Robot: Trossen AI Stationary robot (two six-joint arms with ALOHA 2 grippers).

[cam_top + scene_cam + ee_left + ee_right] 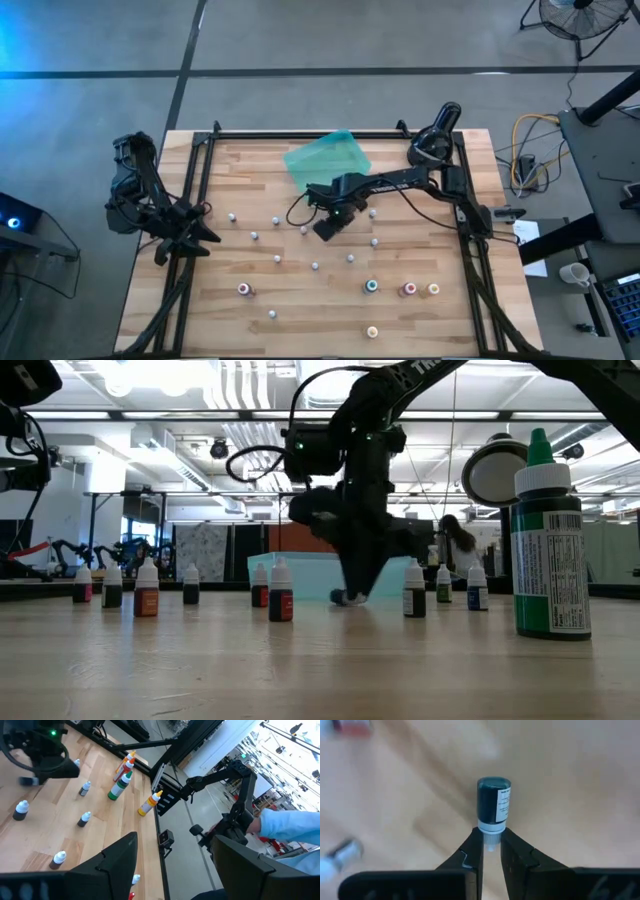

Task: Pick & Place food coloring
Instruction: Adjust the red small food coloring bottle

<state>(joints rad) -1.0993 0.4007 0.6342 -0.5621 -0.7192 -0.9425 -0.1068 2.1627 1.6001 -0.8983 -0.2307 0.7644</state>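
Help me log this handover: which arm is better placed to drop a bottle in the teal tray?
Right. The right gripper is shut on a dark bottle by its cap, near the teal tray. The left gripper waits at the table's left edge.

About fifteen small white-capped bottles (277, 259) dot the desk (200, 300), beside five taller bottles (371, 286), one teal tray (327, 160) and two arms.

Dark teal bottle (494, 800), white cap, black fingers (470, 852)
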